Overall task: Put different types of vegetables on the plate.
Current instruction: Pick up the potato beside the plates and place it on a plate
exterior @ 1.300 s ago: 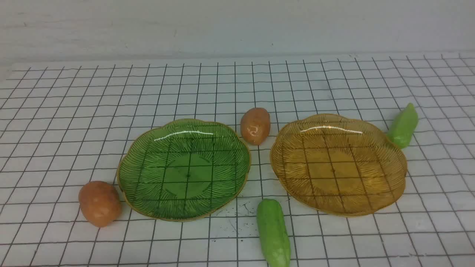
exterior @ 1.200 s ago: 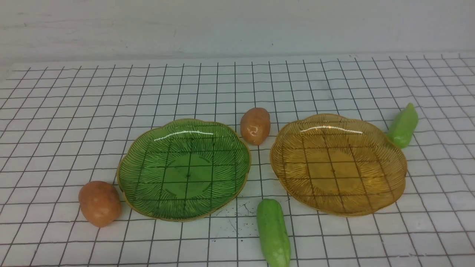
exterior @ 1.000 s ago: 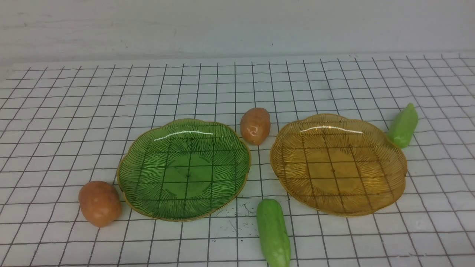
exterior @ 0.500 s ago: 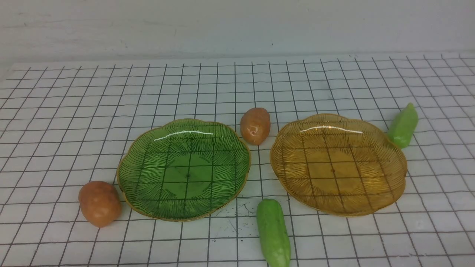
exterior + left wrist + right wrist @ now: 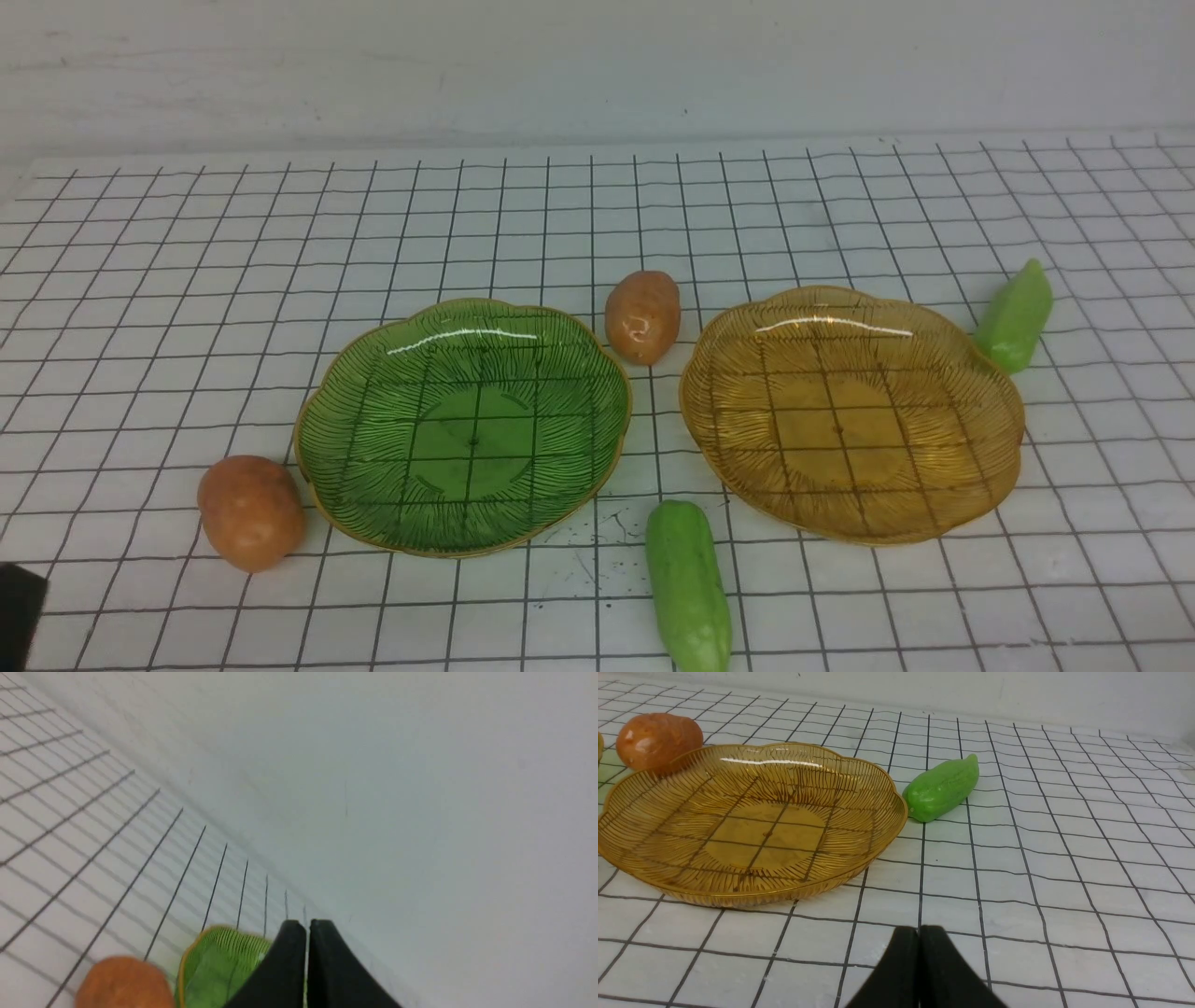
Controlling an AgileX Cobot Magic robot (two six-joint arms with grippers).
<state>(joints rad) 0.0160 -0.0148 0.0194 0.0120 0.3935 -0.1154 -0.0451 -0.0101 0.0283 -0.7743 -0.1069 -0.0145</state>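
The robot's left gripper (image 5: 308, 926) has two dark black fingers with narrow, straight shape, and the right gripper (image 5: 919, 931) is also black, while near the green plate (image 5: 467, 429) one dark, blurred robot part (image 5: 19, 616) has angular edge.

left hand (image 5: 309, 926): closed, at near-left edge | right hand (image 5: 919, 931): closed

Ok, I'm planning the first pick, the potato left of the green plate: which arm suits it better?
Probably the left: its gripper is shut and empty, and the potato lies on its side, beyond the green plate from the right arm.
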